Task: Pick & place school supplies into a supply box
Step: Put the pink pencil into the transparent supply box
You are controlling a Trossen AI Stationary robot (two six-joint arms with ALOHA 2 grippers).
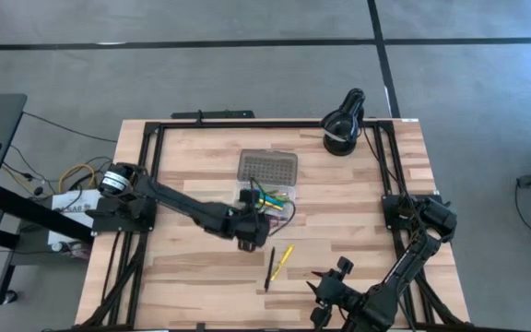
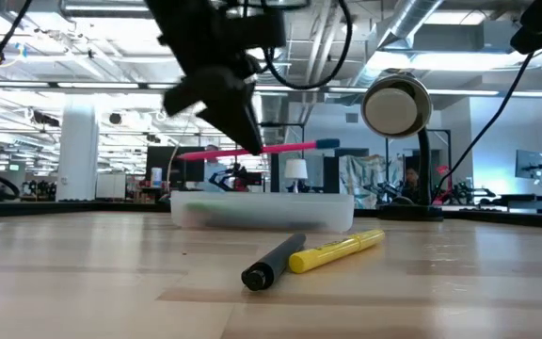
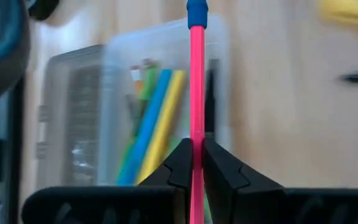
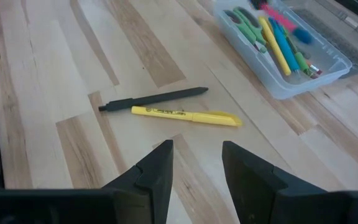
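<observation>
Your left gripper is pinching a pink pen and holding it level, just above the clear box, which already has scissors and several pens inside. Your right gripper sits spread open near the table's front edge, facing the yellow marker and black pen lying side by side on the table.

Robotics lab / open-plan workspace: exposed ceiling ducts, strip lights, monitors on far benches, wood table w/ black frame, grey concrete floor.
</observation>
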